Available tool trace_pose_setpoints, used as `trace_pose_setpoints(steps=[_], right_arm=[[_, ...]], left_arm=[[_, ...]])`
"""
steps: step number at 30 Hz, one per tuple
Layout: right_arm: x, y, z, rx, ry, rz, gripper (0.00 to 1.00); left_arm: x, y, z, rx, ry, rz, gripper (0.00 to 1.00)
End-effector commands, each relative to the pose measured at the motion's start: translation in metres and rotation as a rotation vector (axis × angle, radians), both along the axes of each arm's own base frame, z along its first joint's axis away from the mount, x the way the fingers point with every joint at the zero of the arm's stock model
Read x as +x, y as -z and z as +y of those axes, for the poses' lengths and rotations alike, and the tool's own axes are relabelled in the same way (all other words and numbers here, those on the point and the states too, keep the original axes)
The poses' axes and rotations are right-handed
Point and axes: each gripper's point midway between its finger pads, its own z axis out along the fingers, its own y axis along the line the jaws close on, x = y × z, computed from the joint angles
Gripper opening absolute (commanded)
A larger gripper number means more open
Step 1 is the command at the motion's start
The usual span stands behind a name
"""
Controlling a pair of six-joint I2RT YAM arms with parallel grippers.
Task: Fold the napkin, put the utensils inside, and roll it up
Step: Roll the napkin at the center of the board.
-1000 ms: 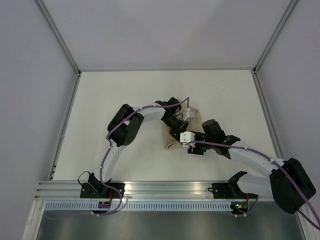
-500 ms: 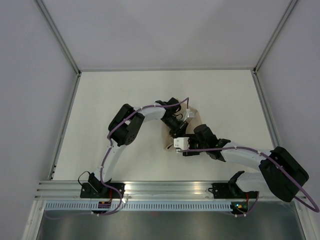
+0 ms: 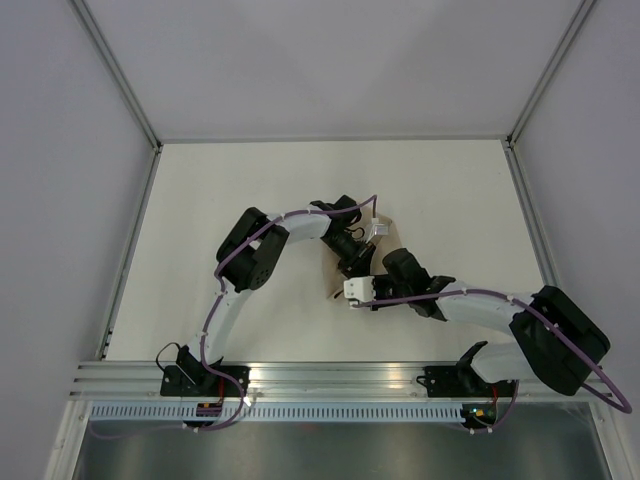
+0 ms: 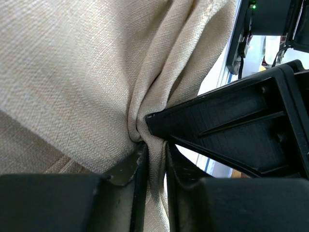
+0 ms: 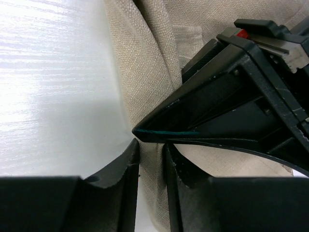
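The tan napkin [image 3: 387, 233] lies bunched mid-table, mostly hidden under both grippers. My left gripper [image 3: 353, 262] is shut on a gathered fold of it; in the left wrist view the cloth [image 4: 72, 72] is pinched between the fingers [image 4: 153, 159]. My right gripper [image 3: 346, 280] is shut on another fold right beside it; in the right wrist view the napkin [image 5: 145, 58] runs between the fingers [image 5: 152, 159]. The two grippers' fingertips nearly touch: the right one [image 4: 231, 125] shows in the left wrist view, the left one [image 5: 222, 96] in the right wrist view. No utensils are in view.
The white tabletop [image 3: 230, 190] is bounded by grey walls with metal corner posts [image 3: 115, 80]. An aluminium rail [image 3: 330, 375] carrying both arm bases runs along the near edge.
My right gripper has moved slightly left and down, still close to the left gripper. The napkin has barely changed, and about as much of it shows from above.
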Motion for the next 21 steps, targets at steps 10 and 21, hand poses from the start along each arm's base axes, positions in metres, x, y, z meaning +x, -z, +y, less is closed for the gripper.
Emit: trace_pose_setpoints(steps=[10, 21], right_arm=[[-0.047, 0.032, -0.019, -0.107, -0.052, 0.338, 0.24], [-0.05, 0.02, -0.024, -0.033, -0.074, 0.694, 0.23]], left_arm=[[0.029, -0.025, 0.005, 0.046, -0.103, -0.101, 0.4], [0.09, -0.079, 0.026, 0.022, -0.404, -0.24, 0.39]])
